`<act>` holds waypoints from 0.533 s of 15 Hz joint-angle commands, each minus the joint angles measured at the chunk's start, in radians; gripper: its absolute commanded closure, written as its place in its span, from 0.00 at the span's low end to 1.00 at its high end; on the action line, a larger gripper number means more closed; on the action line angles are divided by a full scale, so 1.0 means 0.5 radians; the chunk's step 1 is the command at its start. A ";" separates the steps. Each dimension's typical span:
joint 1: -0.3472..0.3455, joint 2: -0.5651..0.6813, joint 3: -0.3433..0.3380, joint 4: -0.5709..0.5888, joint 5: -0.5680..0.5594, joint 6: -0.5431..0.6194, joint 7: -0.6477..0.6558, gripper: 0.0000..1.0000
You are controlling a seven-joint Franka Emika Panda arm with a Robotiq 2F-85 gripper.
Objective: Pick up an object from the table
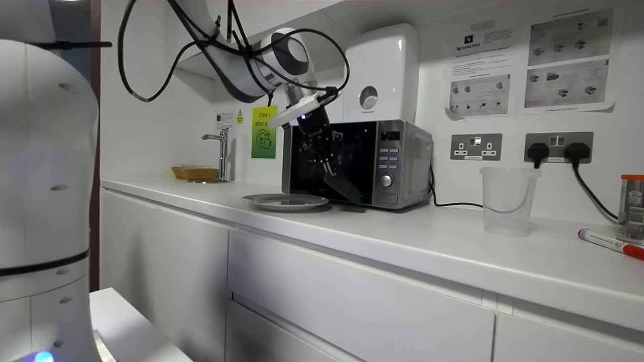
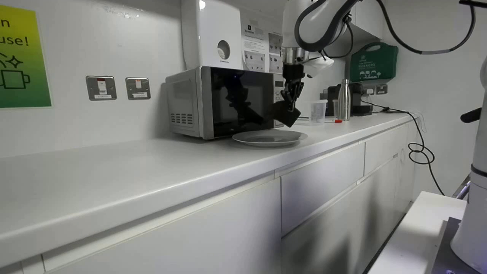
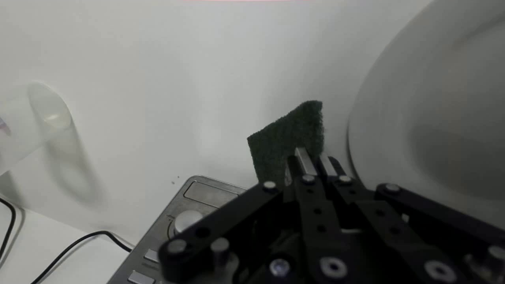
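The object is a flat, dark green-black pad (image 1: 343,189) with a rough surface. It also shows in an exterior view (image 2: 286,114) and in the wrist view (image 3: 287,138). My gripper (image 1: 329,169), also in an exterior view (image 2: 292,107), has its fingertips nearly together in the wrist view (image 3: 314,159). It is shut on one edge of the pad. The pad hangs tilted, seemingly just above the white counter (image 1: 427,241), in front of the microwave and beside the plate. The pad's gripped edge is hidden between the fingers.
A silver-black microwave (image 1: 416,161) stands behind the gripper. A round grey plate (image 2: 266,144) lies close beside the pad. A clear plastic cup (image 1: 508,203), a red-white marker (image 1: 606,241) and an orange-lidded jar (image 1: 631,206) stand or lie further along. A tap (image 1: 223,153) is at the far end.
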State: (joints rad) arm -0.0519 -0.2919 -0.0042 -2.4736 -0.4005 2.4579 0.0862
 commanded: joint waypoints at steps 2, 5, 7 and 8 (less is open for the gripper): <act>0.073 -0.117 0.043 -0.090 0.157 -0.092 -0.126 0.99; 0.126 -0.132 0.068 -0.117 0.235 -0.114 -0.150 0.99; 0.162 -0.144 0.076 -0.134 0.291 -0.134 -0.171 0.99; 0.180 -0.146 0.080 -0.140 0.326 -0.149 -0.186 0.99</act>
State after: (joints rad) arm 0.0172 -0.3235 0.0294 -2.5209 -0.2967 2.4303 0.0481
